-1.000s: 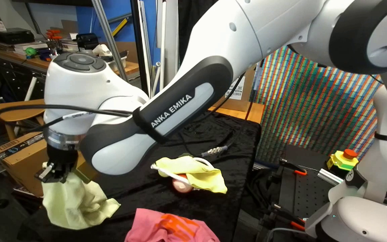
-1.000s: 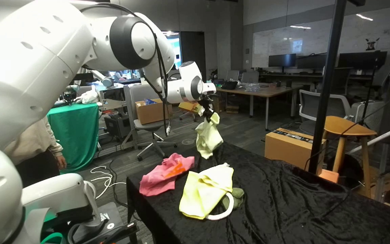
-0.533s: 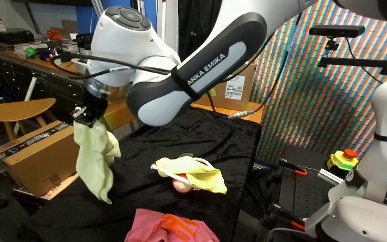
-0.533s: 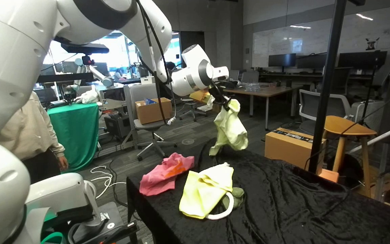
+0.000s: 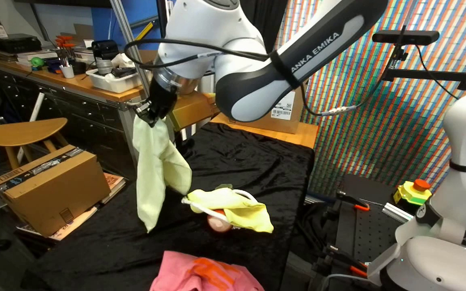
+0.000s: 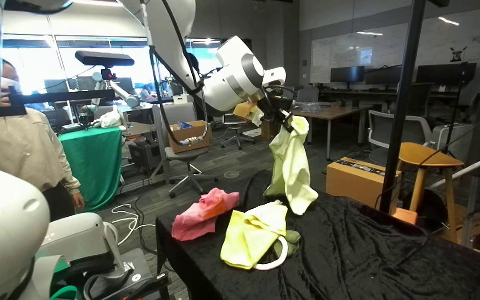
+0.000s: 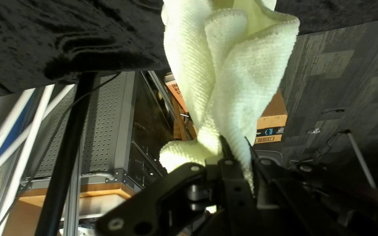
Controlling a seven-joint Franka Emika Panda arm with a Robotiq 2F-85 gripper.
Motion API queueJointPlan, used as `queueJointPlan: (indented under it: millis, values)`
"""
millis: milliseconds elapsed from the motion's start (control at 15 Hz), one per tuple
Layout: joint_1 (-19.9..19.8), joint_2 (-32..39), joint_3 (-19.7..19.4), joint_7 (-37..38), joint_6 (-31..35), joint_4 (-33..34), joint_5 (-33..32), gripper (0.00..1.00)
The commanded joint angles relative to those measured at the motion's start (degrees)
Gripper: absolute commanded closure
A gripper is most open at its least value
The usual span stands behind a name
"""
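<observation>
My gripper (image 5: 148, 115) is shut on a pale green cloth (image 5: 154, 169) and holds it in the air over the black-covered table (image 5: 249, 161). In the wrist view the cloth (image 7: 241, 75) is pinched between the gripper's (image 7: 236, 139) fingers and hangs in folds. I cannot tell whether its lower end touches the table. A yellow cloth (image 6: 250, 237) lies partly over a white ring-shaped band (image 6: 279, 258) beside a dark green lumpy thing (image 6: 292, 243). A reddish round thing (image 5: 219, 224) shows under the yellow cloth. A pink cloth with an orange patch (image 6: 204, 214) lies crumpled near the table's edge.
A cardboard box (image 5: 55, 190) and a wooden stool (image 5: 22, 131) stand beyond the table. A black upright pole (image 6: 402, 104) stands beside it. A yellow box with a red button (image 5: 413, 192) is near the robot base. A black cable (image 5: 200, 44) loops along the arm.
My gripper has risen and moved rightward in both exterior views, carrying the pale green cloth, which now hangs longer. The yellow and pink cloths have not moved.
</observation>
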Motion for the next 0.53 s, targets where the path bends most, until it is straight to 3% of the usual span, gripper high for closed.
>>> queueJointPlan:
  millis: [0,200,467]
  values:
    - [4.26,-9.67,-4.74,6.65,-2.04,-7.16,-8.13,0.92]
    - [5.65,-15.46,-6.56,12.94,-5.23,-9.81,-15.87,0.92]
    - [4.93,-23.04,-5.62,20.23,-10.09,-13.50,-24.93,0.92]
